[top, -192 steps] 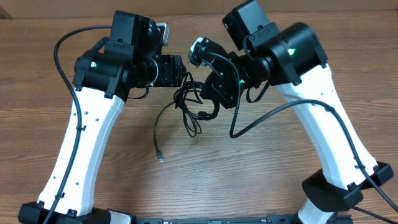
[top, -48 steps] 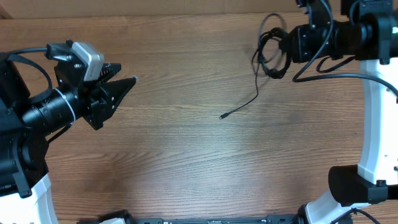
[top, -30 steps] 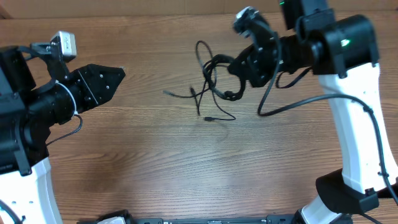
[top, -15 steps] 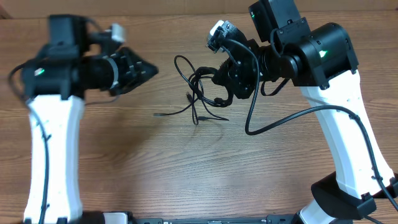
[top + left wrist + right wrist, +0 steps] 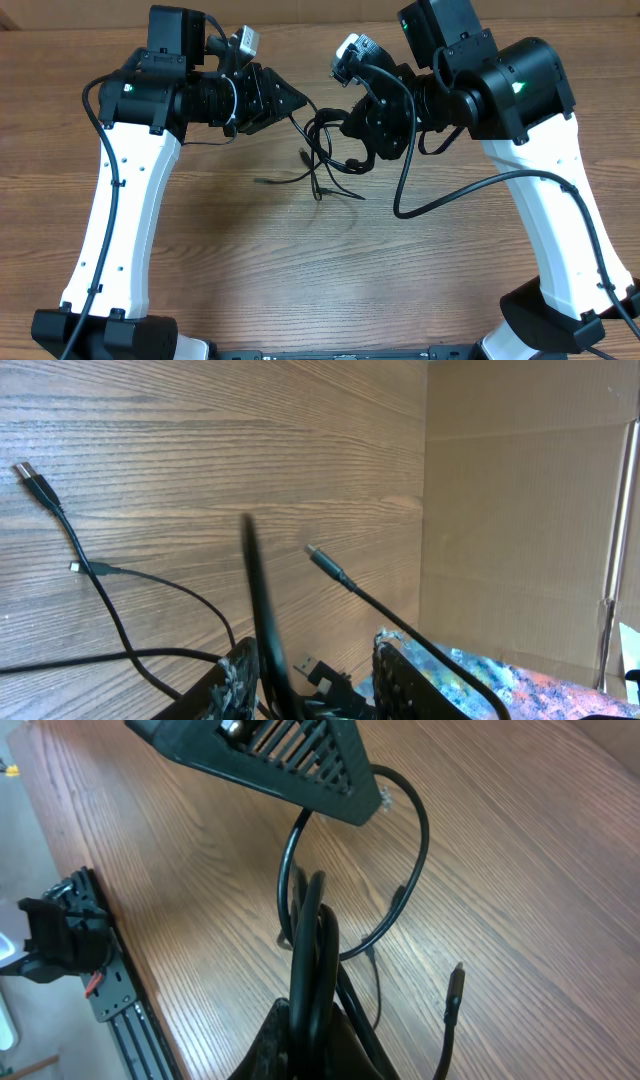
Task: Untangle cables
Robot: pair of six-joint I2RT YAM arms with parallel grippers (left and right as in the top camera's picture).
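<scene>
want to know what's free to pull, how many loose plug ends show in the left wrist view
4: large plug at far left, small plug just below it, third plug mid-frame, USB-A plug by the fingertips at the bottom. More may be hidden in the tangled cables.

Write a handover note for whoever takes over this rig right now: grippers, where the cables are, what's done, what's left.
Left gripper: open, tip at the bundle's edge. One strand runs between its fingers and is not clamped.
Right gripper: shut on the cables, holding the bundle mid-table.
Cables: loops are knotted together, with plug ends hanging above the table.
Done: bundle gripped, left gripper brought up to it.
Left: probably close the left gripper on a strand, pull it free, then separate the rest.
</scene>
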